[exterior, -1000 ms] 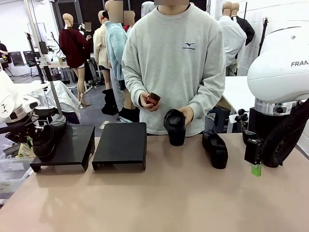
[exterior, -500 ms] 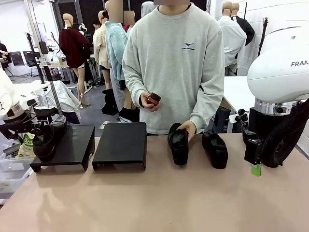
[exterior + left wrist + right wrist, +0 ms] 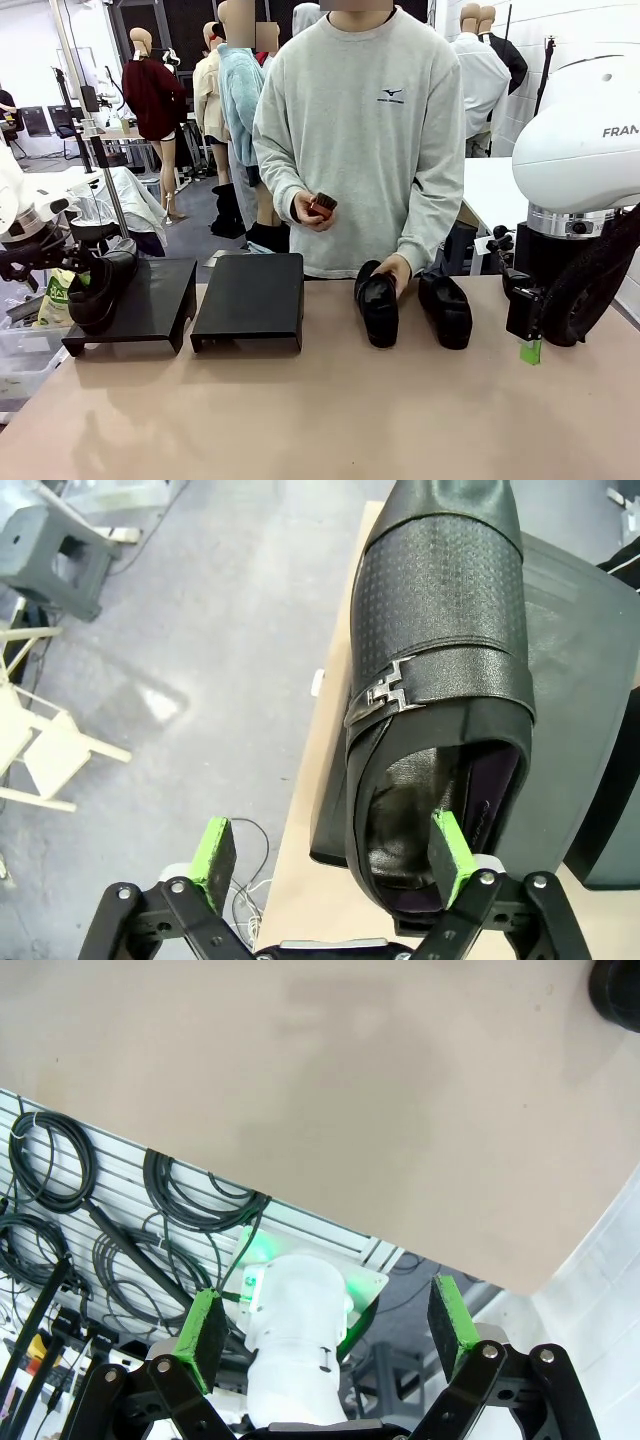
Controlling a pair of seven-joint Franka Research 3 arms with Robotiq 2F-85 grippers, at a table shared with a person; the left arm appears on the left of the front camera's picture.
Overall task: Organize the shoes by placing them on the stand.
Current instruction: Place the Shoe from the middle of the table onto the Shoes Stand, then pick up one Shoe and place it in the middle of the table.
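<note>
Person's hand point(image 3: 394, 272) rests on a shoe point(image 3: 378, 312) on the table point(image 3: 320, 420), 2nd shoe point(image 3: 447, 312) just beside it, 3rd shoe point(image 3: 100, 287) at far-left edge of the stand point(image 3: 250, 288), other hand point(image 3: 303, 212) holding a small brown thing point(image 3: 320, 205).

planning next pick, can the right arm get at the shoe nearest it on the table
Probably yes: the right gripper is open and empty, and the rightmost shoe lies on the table with nothing between them. The person's hand is on the neighbouring shoe.

Black shoes point(image 3: 378, 308), matte-black stand point(image 3: 250, 290), beige table point(image 3: 320, 410), light-grey sweatshirt point(image 3: 360, 130), silver buckle point(image 3: 385, 692).
</note>
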